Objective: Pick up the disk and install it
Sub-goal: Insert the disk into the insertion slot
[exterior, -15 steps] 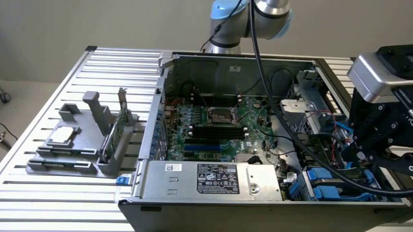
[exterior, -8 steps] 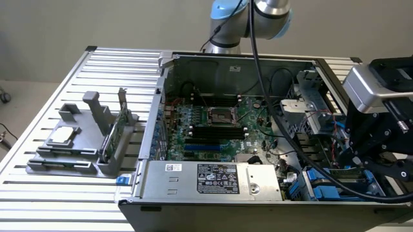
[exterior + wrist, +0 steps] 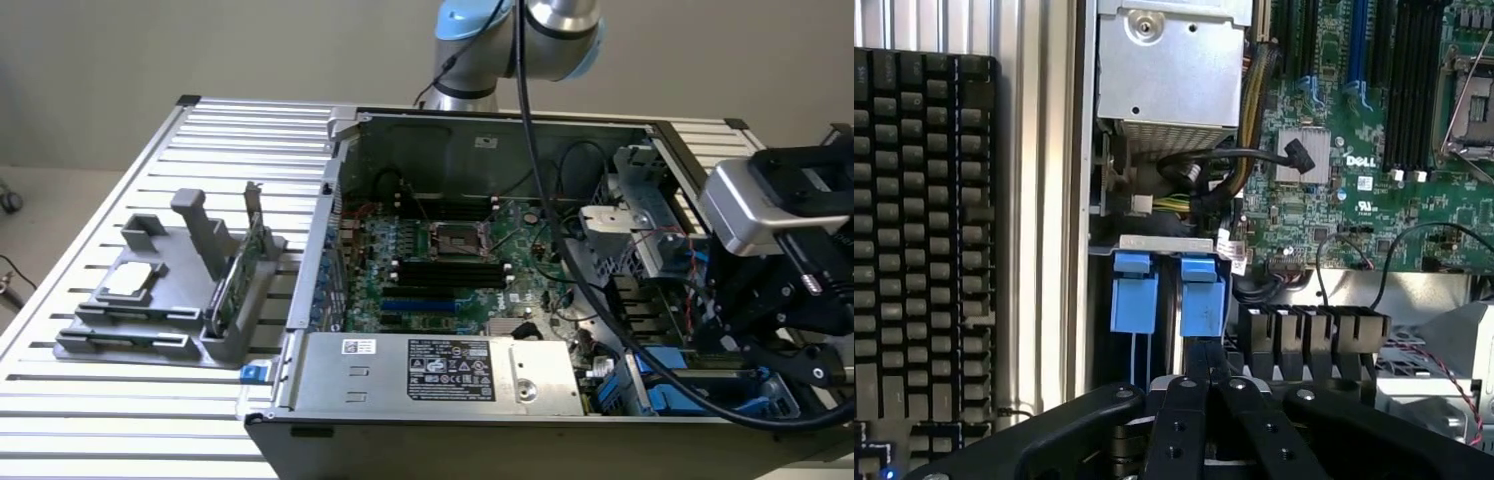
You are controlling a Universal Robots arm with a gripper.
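Jaws pressed together, nothing clamped between them. The tips are right at the end of the disk [image 3: 1204, 300]; can't tell if they touch it.

The disk is slotted into the drive bay in the corner of the case [image 3: 350, 200]. Only the blue carrier end shows, the body is hidden. A second blue carrier [image 3: 1134, 292] is in the slot just beside it, parallel.

Next to the bay is a row of black clips [image 3: 1304, 330], with black cables [image 3: 1214, 175] looping above both carriers.

Past the cables is the power supply [image 3: 1169, 70], a silver box against the case wall. Beside it is the motherboard [image 3: 1354, 190] with a small finned heatsink [image 3: 1301, 155]. Farther in are the memory slots [image 3: 1399, 80] and the CPU socket [image 3: 1469, 100].

Outside the case wall a black keyboard [image 3: 924, 250] lies on the slatted counter [image 3: 134, 420].

In the exterior view my arm [image 3: 521, 30] comes in from behind the case. Well apart, on the exterior view's left, a grey holder [image 3: 147, 300] stands on the counter. It carries a small square chip [image 3: 134, 280] lying flat and a thin green card [image 3: 240, 270] standing upright.
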